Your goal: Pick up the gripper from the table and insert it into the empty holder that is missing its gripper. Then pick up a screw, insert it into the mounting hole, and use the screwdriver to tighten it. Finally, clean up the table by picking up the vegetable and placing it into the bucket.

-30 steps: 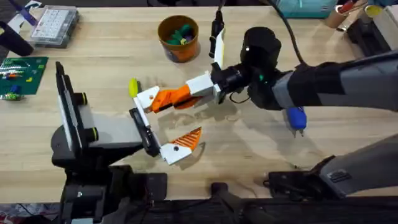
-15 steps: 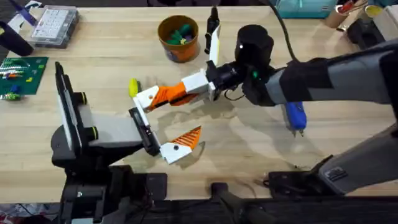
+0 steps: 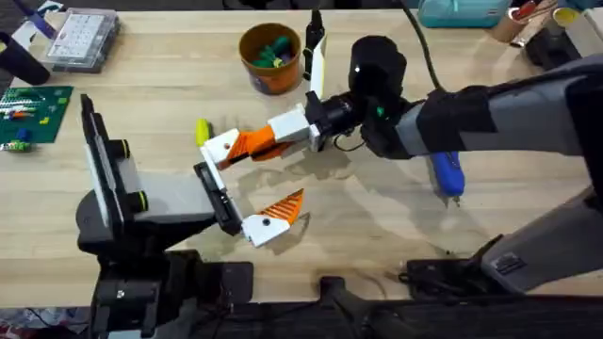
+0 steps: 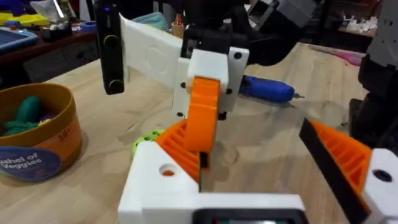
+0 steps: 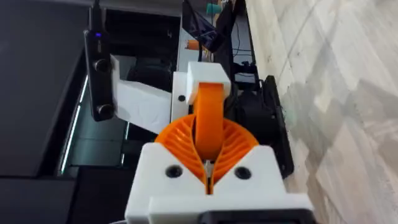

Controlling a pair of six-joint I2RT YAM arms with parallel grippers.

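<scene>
— Checking R arm: what's its gripper [image 3: 267, 138] doing?
— Clenched on the orange finger piece [image 3: 243, 144]. In R wrist view, ribbed pads [image 5: 233, 146] squeeze it from both sides, and its far end meets the white holder [image 3: 221, 148].
— So the piece is off the bench [image 3: 377, 235]?
— Yes, held above it, tip up against the holder at one end of the black rail [image 3: 213, 196]. Can't tell if it's fully seated.
— L gripper [image 3: 256, 181]?
— Released, jaws spread wide along the rail. The other white bracket [image 3: 258, 232] sits at the near end, w/ its dotted orange wedge [image 3: 285, 208].
— Screwdriver [image 3: 447, 176]?
— Flat on the bench, just beside the R arm's forearm, well apart from the holder.
— Bucket [image 3: 283, 75]?
— Upright toward the far edge, green bits inside.
— Anything else nr the holder?
— Small yellow-green item [image 3: 201, 132] on the bench just beside it. Clear parts box [image 3: 83, 38] and green board [image 3: 33, 111] lie far L.
</scene>
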